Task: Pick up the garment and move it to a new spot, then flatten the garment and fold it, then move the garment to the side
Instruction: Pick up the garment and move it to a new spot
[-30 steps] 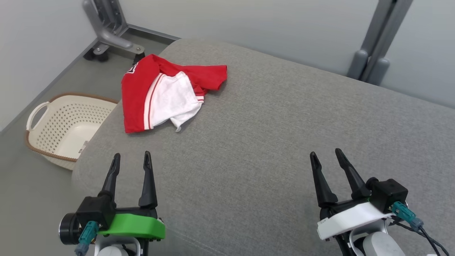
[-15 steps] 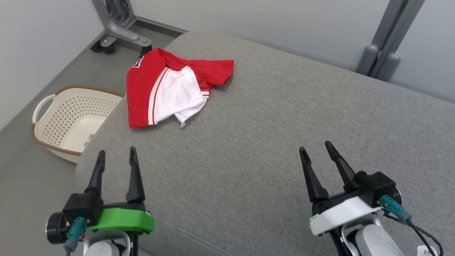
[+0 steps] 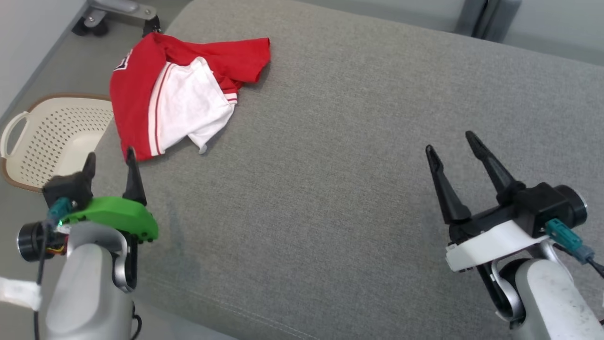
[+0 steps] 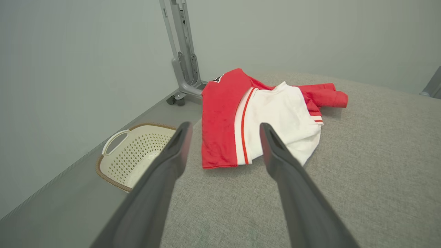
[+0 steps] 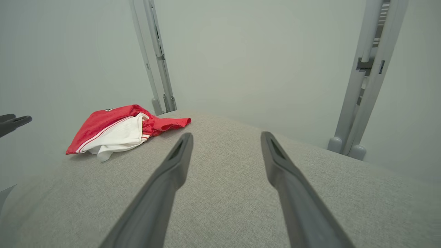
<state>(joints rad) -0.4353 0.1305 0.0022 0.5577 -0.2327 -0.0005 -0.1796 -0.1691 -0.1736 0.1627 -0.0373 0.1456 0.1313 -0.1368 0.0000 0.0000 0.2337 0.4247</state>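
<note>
The garment (image 3: 174, 94) is a red and white shirt, loosely crumpled near the far left corner of the grey cushion (image 3: 354, 189). My left gripper (image 3: 109, 160) hovers open just short of its near red hem, nothing between its fingers. In the left wrist view the garment (image 4: 262, 117) lies straight ahead past the spread fingers (image 4: 275, 148). My right gripper (image 3: 453, 141) stands open over bare cushion at the right, far from the shirt. The right wrist view has the garment (image 5: 117, 132) away to the left.
A cream perforated laundry basket (image 3: 42, 137) sits on the floor left of the cushion, also in the left wrist view (image 4: 134, 155). Grey stand legs on castors (image 3: 108, 12) rise behind the corner. A pale wall (image 5: 258, 62) backs the cushion.
The head camera has tilted down and shifted. My left gripper has advanced toward the garment's near hem and the right gripper has moved a little at the same height; both stay open. The garment lies as before.
</note>
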